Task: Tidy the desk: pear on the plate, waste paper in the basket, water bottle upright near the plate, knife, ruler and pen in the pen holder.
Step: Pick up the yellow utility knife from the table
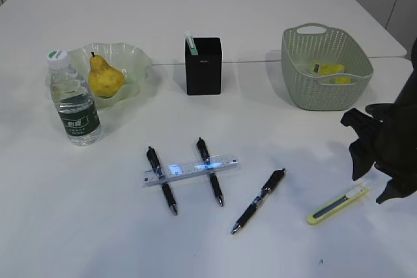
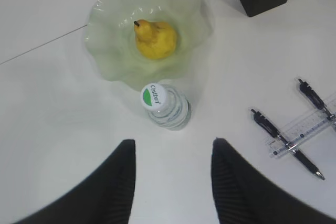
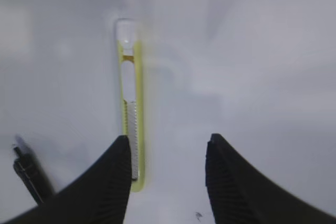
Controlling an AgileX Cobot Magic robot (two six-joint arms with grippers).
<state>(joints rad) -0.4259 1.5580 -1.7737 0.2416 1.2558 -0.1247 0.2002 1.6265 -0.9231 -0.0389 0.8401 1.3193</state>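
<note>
Your right end effector [image 3: 167, 153] hangs over the table [image 1: 260, 24] with its fingers [image 3: 118, 177] spread apart and nothing between them. The knife [image 3: 131, 103] lies flat just beside the left finger, its near end passing under that finger's tip (the wrist picture is blurred, so you cannot tell whether they touch). In the exterior view the right end effector [image 1: 371, 167] sits at the right edge, directly above and beside the knife [image 1: 339, 204].

Your left end effector [image 2: 173, 153] is likewise spread wide and empty. The bottle [image 2: 167, 107] stands upright just ahead of the gap between its fingers, apart from both. Beyond the bottle is the plate [image 2: 105, 51] with the pear [image 2: 155, 39] resting in its middle.

In the exterior view the bottle [image 1: 73, 99] stands just beside the plate [image 1: 137, 63], on its left front. The pen holder [image 1: 203, 66] stands at centre, with a pale green item poking out of it. The basket [image 1: 326, 66] at right contains yellow paper [image 1: 329, 69]. The ruler [image 1: 190, 170] lies across two pens [image 1: 161, 180] at centre front; a third pen [image 1: 258, 200] lies between the ruler and the knife.
</note>
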